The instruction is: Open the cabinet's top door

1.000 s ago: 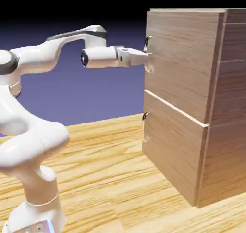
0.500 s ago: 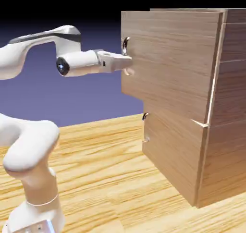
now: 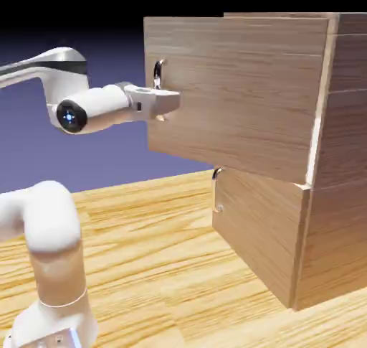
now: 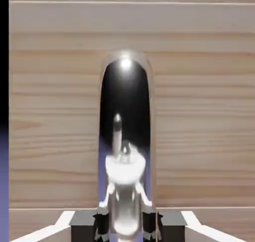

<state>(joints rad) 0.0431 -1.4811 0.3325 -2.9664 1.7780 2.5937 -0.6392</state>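
Observation:
The light-brown wood-grain cabinet stands at the exterior view's right. Its top door juts out to the left, well ahead of the lower panel. My gripper is shut on the top door's curved silver handle, with the hand held level. In the hand view the shiny handle runs up the middle between the dark fingertips of my gripper. The door's wood fills the rest of that view.
The lower panel has its own small metal handle, below and to the right of my hand. The wooden table stretches in front of the cabinet. My arm's base rises at the lower left.
The top door has come out of the cabinet toward the exterior view's left, with my gripper shut on its handle. The arm has folded back the same way.

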